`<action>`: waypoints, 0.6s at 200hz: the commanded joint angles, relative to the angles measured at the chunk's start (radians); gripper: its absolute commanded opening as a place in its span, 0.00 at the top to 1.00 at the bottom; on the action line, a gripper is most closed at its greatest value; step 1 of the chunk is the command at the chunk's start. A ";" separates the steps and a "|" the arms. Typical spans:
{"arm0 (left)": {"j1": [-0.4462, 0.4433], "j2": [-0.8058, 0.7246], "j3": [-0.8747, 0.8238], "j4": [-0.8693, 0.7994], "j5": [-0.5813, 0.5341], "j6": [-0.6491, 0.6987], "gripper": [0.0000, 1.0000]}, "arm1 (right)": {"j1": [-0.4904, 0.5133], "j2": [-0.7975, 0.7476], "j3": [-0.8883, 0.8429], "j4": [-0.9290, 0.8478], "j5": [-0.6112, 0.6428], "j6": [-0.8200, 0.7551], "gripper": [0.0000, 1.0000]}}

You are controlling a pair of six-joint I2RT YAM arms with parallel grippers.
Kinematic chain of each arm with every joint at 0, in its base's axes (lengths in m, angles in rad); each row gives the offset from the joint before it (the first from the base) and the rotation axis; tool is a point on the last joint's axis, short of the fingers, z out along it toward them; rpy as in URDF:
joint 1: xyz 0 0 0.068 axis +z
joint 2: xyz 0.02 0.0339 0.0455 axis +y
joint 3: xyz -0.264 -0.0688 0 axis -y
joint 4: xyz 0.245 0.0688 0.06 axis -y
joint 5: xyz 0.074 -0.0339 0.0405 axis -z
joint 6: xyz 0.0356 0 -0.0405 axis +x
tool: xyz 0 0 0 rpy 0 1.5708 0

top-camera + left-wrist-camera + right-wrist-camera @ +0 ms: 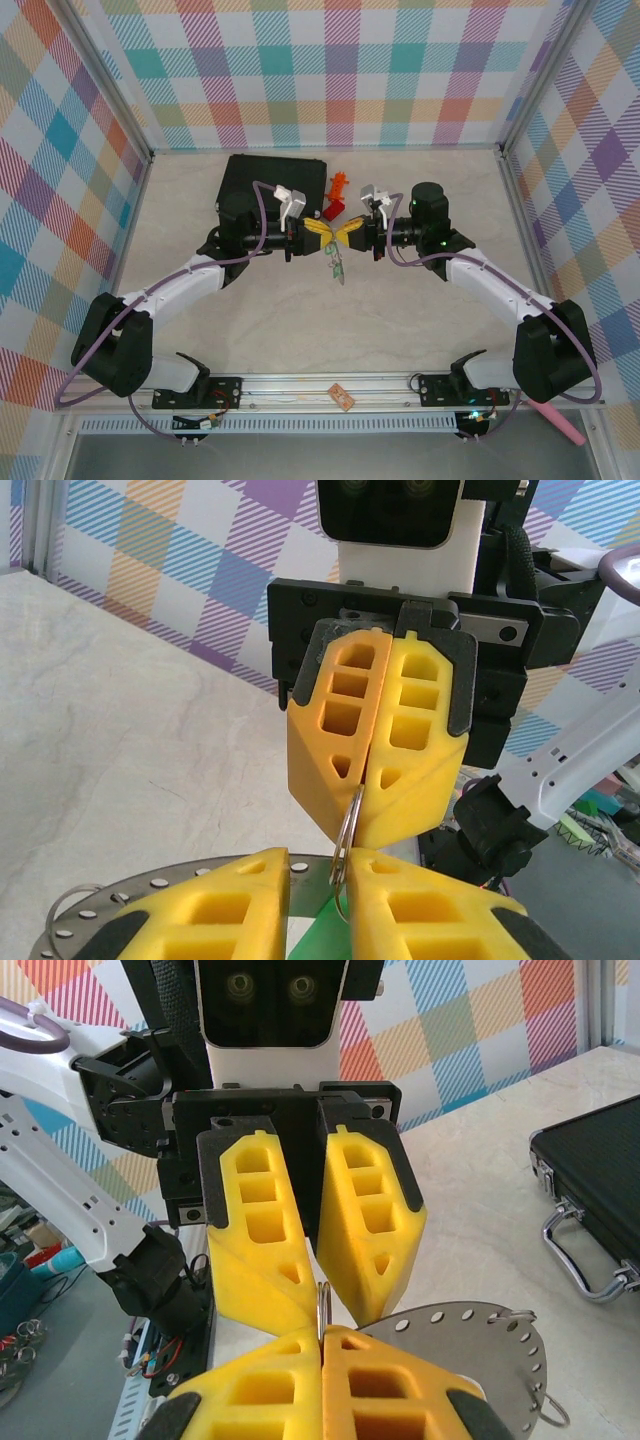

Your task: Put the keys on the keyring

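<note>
The keyring [347, 850] is a thin grey metal ring seen edge-on between the two grippers, above the middle of the table. My right gripper [321, 1332] is shut on the keyring [322, 1300], its yellow fingertips pressed together around the wire. My left gripper [320, 865] faces it, open by a narrow gap; the ring lies against one of its fingers. A green tag [325, 930] shows just below. Green and grey bits [337, 265] dangle under both grippers, too small to make out as keys. A grey perforated disc [470, 1335] with small wire loops hangs beneath.
A black case [272, 175] lies at the back, just behind the left arm, its handle [585, 1265] toward the grippers. Red and orange plastic pieces [338, 190] sit behind the grippers. A small orange item [342, 398] rests on the front rail.
</note>
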 commanded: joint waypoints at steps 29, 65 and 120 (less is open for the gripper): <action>-0.008 -0.001 0.037 0.053 0.023 -0.019 0.78 | 0.006 0.002 0.016 0.009 -0.046 -0.016 1.00; -0.013 0.008 0.038 0.068 0.036 -0.031 0.75 | 0.007 0.001 0.016 0.012 -0.042 -0.017 1.00; -0.022 0.013 0.038 0.050 0.043 -0.011 0.84 | 0.007 0.004 0.015 0.025 -0.043 -0.010 1.00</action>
